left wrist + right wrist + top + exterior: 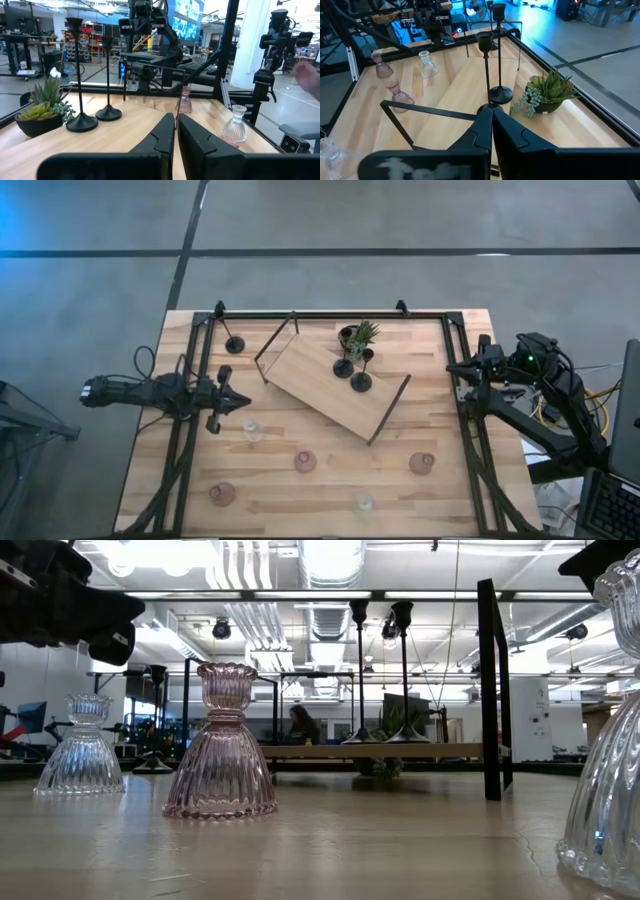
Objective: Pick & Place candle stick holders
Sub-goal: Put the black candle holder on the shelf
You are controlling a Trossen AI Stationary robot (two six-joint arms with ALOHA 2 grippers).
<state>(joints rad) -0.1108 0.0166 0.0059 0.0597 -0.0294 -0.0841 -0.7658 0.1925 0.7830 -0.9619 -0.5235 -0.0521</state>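
Two slim black candle stick holders (343, 368) (361, 382) stand by their round bases on the wooden board (320, 385), next to a potted plant (358, 335). A third black holder (235, 345) stands on the table at the far left. Pink cups (305, 462) (422, 464) (222, 494) and clear cups (252, 430) (362, 502) stand on the near half of the table. My left gripper (243, 401) is shut and empty, left of the board and just beyond the nearest clear cup. My right gripper (453, 368) is shut and empty at the table's right edge.
The board (465, 85) lies askew, its dark metal handles (275, 345) (392, 410) standing up at both ends. A black frame (320, 313) runs around the table. A person's hand (309, 75) shows blurred beyond the table's near side.
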